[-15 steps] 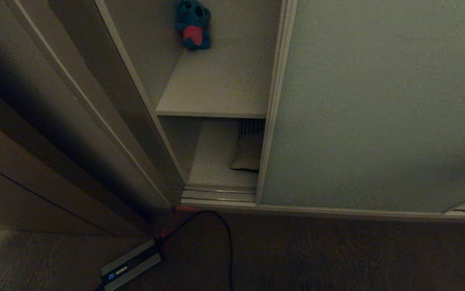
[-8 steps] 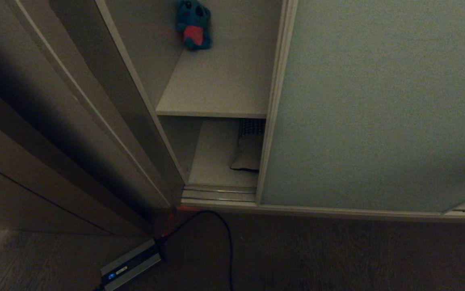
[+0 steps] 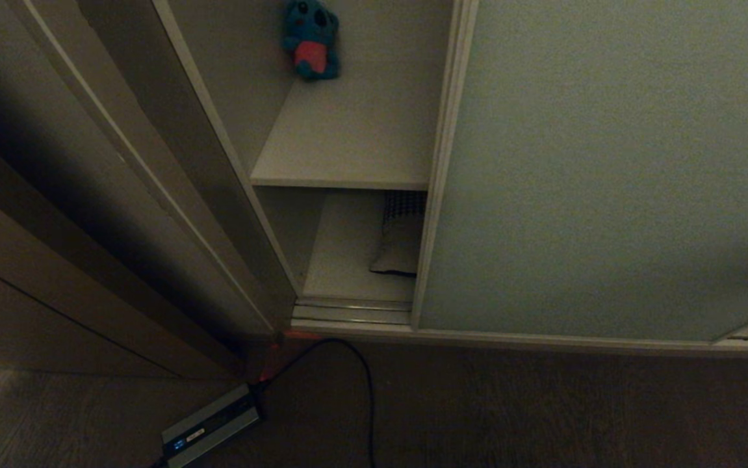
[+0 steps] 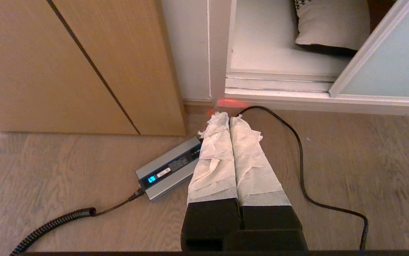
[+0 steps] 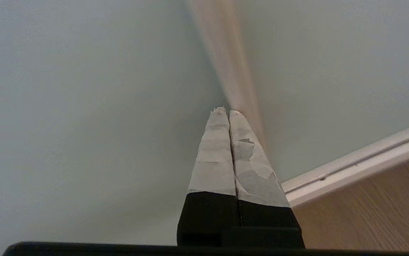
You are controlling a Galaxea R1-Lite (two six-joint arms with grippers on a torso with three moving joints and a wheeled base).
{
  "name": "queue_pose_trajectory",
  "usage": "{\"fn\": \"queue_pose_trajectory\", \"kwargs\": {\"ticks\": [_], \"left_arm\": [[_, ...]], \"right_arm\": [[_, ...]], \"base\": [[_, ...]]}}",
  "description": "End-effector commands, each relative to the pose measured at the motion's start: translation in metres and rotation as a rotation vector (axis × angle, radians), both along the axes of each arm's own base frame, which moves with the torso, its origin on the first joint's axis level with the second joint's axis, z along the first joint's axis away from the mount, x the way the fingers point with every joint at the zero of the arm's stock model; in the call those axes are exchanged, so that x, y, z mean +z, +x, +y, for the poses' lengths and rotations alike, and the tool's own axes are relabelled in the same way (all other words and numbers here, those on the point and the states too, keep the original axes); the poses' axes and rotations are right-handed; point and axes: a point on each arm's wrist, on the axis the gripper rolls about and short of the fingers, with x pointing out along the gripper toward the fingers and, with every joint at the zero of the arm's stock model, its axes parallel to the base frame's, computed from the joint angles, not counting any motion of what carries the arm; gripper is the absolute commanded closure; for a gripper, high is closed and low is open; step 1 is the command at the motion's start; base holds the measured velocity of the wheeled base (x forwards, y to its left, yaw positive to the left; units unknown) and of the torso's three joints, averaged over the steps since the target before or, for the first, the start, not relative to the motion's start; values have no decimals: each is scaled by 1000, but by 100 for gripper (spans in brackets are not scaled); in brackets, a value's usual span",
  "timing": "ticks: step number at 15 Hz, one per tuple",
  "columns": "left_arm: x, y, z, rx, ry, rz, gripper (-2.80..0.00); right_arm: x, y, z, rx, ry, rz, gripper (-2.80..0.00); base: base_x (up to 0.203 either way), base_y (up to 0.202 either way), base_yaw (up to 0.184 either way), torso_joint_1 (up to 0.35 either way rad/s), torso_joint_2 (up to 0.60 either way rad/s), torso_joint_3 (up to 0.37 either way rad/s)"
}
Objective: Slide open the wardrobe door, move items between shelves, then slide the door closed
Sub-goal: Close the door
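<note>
Left gripper (image 4: 229,114): fingers pressed together, empty, idle over the floor.
Koala (image 3: 310,39): upper shelf (image 3: 348,153).
Cushion (image 3: 401,242): lower shelf.
Door (image 3: 607,169): only partly open.
Right gripper (image 5: 227,111): fingers together against the door.
Left to do: moving items, closing.

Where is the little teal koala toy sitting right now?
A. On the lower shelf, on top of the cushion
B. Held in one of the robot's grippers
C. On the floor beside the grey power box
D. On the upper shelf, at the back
D: the koala plush sits at the back of the upper shelf, above the cushion on the lower board.
</note>
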Motion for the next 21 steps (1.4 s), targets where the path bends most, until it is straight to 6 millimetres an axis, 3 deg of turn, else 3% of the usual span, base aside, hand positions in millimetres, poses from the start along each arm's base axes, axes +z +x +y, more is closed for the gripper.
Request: {"fn": "queue_pose_trajectory", "kwargs": {"ticks": [1, 7, 11, 17, 21], "left_arm": [[0, 0, 0, 0, 0, -3, 0], [0, 0, 0, 0, 0, -2, 0], [0, 0, 0, 0, 0, -2, 0], [0, 0, 0, 0, 0, -3, 0], [0, 0, 0, 0, 0, -2, 0]], "right_arm": [[7, 3, 5, 14, -12, -9, 0], [22, 3, 20, 29, -11, -8, 0], [27, -6, 41, 39, 31, 17, 0], [42, -2, 95, 111, 67, 43, 0], [49, 1, 143, 189, 95, 66, 0]], "base": [[0, 0, 0, 0, 0, 0], [0, 0, 0, 0, 0, 0], [0, 0, 0, 0, 0, 0], [0, 0, 0, 0, 0, 0], [0, 0, 0, 0, 0, 0]]}}
